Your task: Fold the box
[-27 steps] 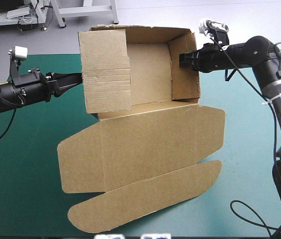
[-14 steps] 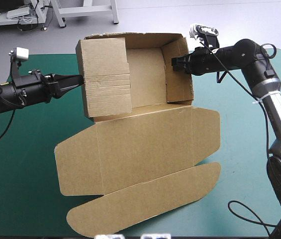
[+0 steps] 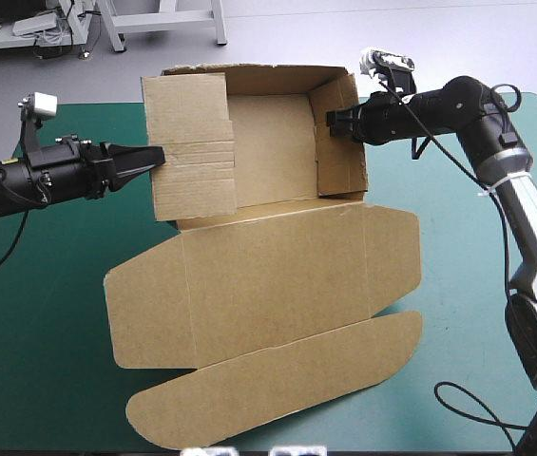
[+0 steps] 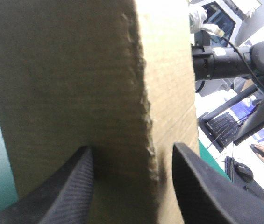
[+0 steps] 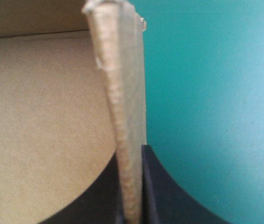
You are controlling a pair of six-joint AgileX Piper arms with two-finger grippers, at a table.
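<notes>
The brown box [image 3: 278, 275] lies lengthwise from the far edge of the teal-green table [image 3: 30, 323] toward the near one, with the open tray at the far end, mouth upward, and the lid and rounded flaps flat nearer. The left gripper [image 3: 154, 157] stands spread, straddling the tray's left wall. The right gripper [image 3: 331, 121] is clenched on the right wall's edge. The tray hides part of the table's far edge.

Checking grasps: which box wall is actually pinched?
The right wall, with the right gripper shut on its edge; the left gripper's fingers stand apart around the left wall.
</notes>
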